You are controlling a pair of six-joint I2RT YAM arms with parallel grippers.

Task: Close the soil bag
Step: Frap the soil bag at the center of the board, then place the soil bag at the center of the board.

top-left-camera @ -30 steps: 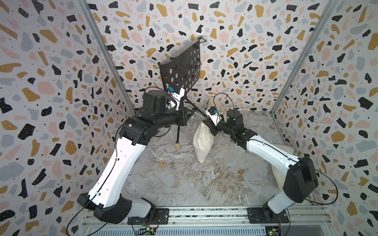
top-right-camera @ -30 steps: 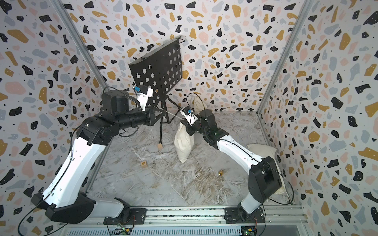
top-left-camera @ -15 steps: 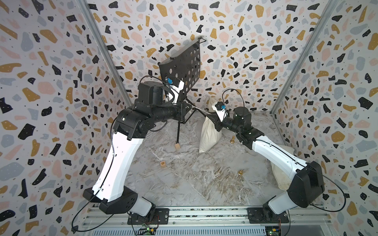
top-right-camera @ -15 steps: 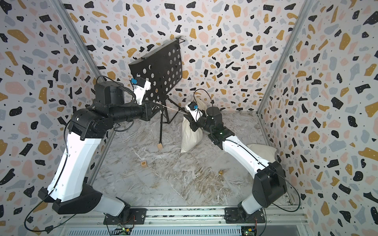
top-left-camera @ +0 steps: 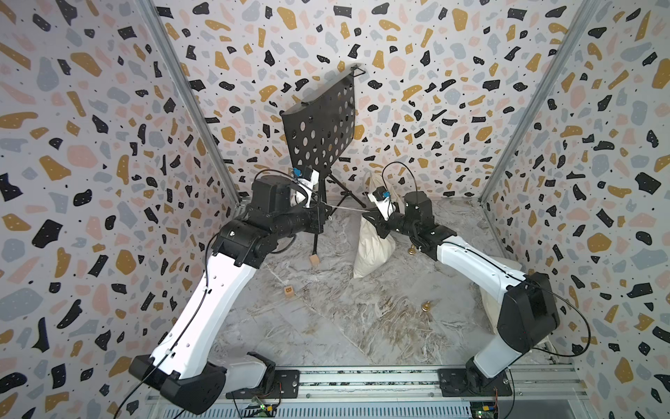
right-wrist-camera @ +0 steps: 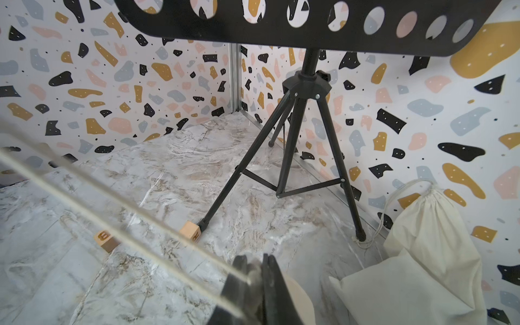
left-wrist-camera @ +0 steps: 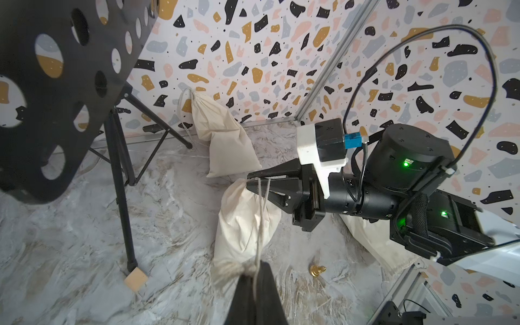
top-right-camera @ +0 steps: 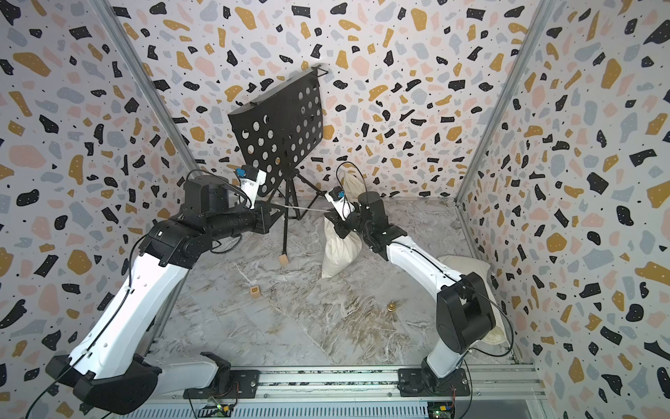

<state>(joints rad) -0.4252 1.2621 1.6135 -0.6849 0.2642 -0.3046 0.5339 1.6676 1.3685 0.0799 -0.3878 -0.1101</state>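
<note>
The soil bag [top-left-camera: 373,250] [top-right-camera: 339,254] is a cream cloth drawstring sack, hanging tilted above the marble floor at the back centre. My right gripper [top-left-camera: 366,214] [top-right-camera: 330,217] is shut on its gathered neck. In the right wrist view, cloth shows pinched between the right gripper [right-wrist-camera: 254,263] jaws. A thin drawstring [top-left-camera: 344,209] [left-wrist-camera: 261,219] [right-wrist-camera: 112,213] runs taut from the neck leftward to my left gripper [top-left-camera: 322,209] [top-right-camera: 277,212] [left-wrist-camera: 257,267], which is shut on it. The left wrist view shows the bag [left-wrist-camera: 244,225] hanging below the right gripper [left-wrist-camera: 250,183].
A black music stand [top-left-camera: 319,134] on a tripod rises just behind the left gripper. Two wooden blocks [top-left-camera: 314,259] [top-left-camera: 289,291] and small brass pieces [top-left-camera: 425,306] [top-left-camera: 412,250] lie on the floor. Another cream bag [top-left-camera: 373,185] leans on the back wall, and a pale cushion [top-left-camera: 489,312] lies at the right.
The right gripper swung up and right with the bag's neck, then came partly back, leaving the bag a little further right. The left arm rose, then lowered. Both grips held.
</note>
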